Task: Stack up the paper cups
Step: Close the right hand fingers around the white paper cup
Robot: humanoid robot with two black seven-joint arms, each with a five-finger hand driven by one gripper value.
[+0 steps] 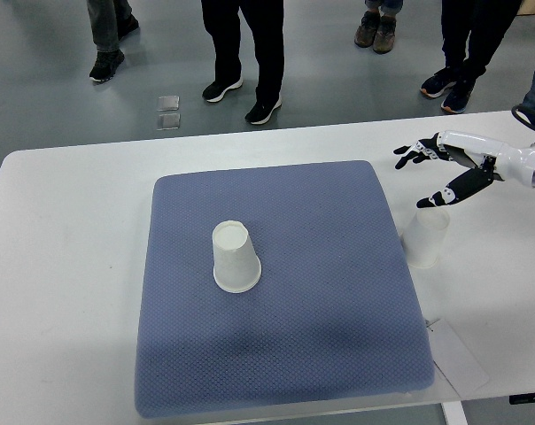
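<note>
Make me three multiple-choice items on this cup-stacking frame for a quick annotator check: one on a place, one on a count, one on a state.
1. Where does the cup nearest the right hand stand?
A. On the white table, just off the blue mat's right edge
B. In the middle of the mat
C. On the floor

2. How many paper cups are in view?
A. One
B. Two
C. Four

3. How is the cup on the mat standing?
A. Lying on its side
B. Crushed flat
C. Upside down, wide rim on the mat

Key: 1 A, it sits on bare table beside the mat; 2 B, one on the mat, one off it; 3 C, its closed narrow base faces up.
</note>
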